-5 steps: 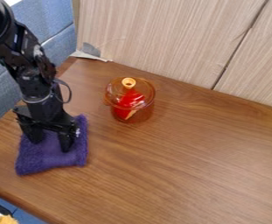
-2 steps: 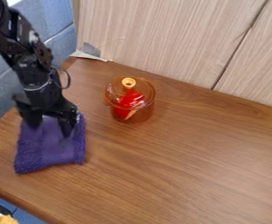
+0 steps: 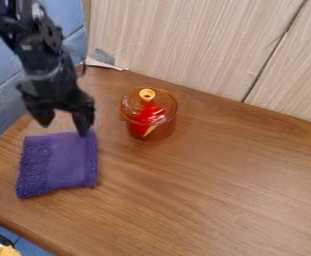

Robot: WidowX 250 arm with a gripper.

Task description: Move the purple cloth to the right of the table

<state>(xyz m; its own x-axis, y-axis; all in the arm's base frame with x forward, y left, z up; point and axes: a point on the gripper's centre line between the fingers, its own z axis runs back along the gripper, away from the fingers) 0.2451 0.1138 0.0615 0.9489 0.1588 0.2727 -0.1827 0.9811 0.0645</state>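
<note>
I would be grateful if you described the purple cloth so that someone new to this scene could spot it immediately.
On the brown wooden table, look at its left part, near the front edge. The purple cloth lies flat there, roughly square, just below the black gripper in the view. It is soft and fuzzy, unlike the clear amber pot with red inside.

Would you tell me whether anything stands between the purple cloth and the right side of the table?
Nothing visible blocks a straight path from the purple cloth rightward across the table; the amber pot sits nearer the panels.
</note>
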